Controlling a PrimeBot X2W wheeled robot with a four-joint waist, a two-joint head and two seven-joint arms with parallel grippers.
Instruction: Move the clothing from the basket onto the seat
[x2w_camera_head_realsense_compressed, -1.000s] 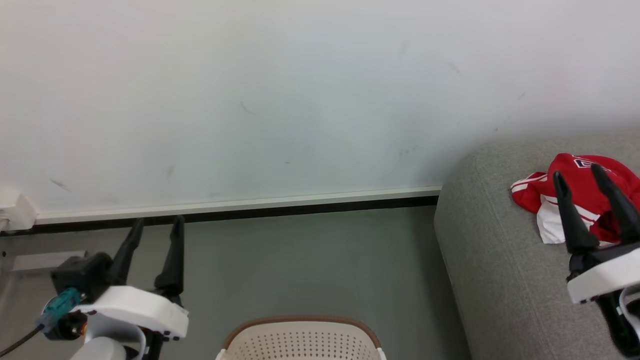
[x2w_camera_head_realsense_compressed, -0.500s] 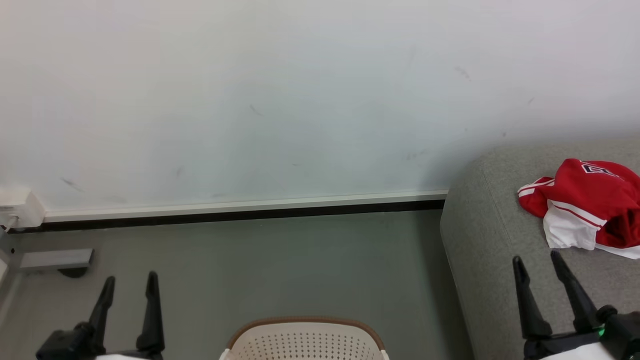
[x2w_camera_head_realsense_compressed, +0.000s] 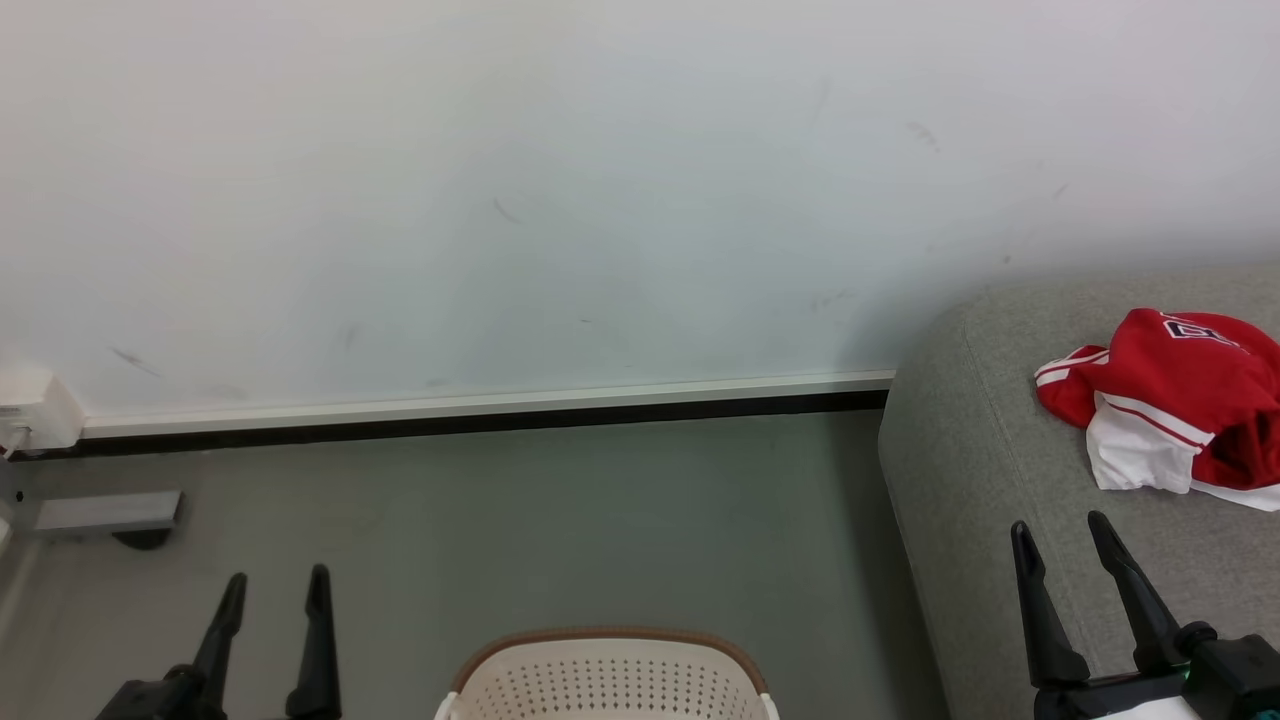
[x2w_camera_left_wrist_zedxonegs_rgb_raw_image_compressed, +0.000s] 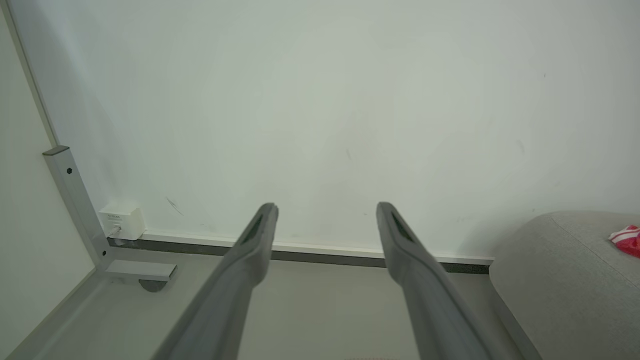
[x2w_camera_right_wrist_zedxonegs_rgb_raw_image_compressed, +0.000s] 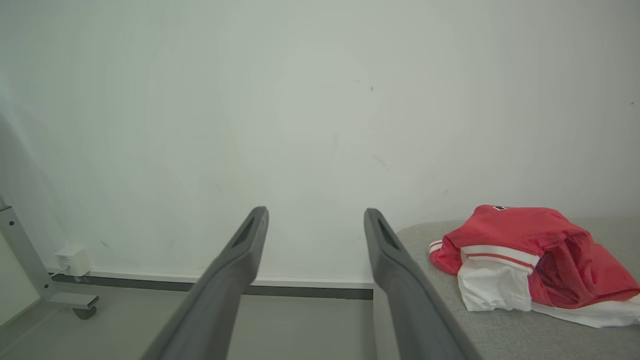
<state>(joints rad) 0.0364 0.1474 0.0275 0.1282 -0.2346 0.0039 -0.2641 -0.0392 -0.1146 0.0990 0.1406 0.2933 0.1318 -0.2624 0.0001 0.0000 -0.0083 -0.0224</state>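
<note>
Heaped on the grey sofa (x2w_camera_head_realsense_compressed: 980, 480), a red-and-white sports garment (x2w_camera_head_realsense_compressed: 1170, 400): likely light, limp, drapey; best pinched at a raised red fold. Wide open and empty, left hand (x2w_camera_head_realsense_compressed: 279, 575) and right hand (x2w_camera_head_realsense_compressed: 1057, 522).

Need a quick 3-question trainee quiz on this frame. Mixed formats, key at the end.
1. Multiple choice: where does the clothing lie?
A) in the basket
B) on the seat
C) in the left tool
2. True or false: the right tool is shut on the clothing.
3. Fill in: the basket's rim is ____ in colour.

Key
1. B
2. False. The left tool and the right tool both stand open and empty.
3. brown
</note>
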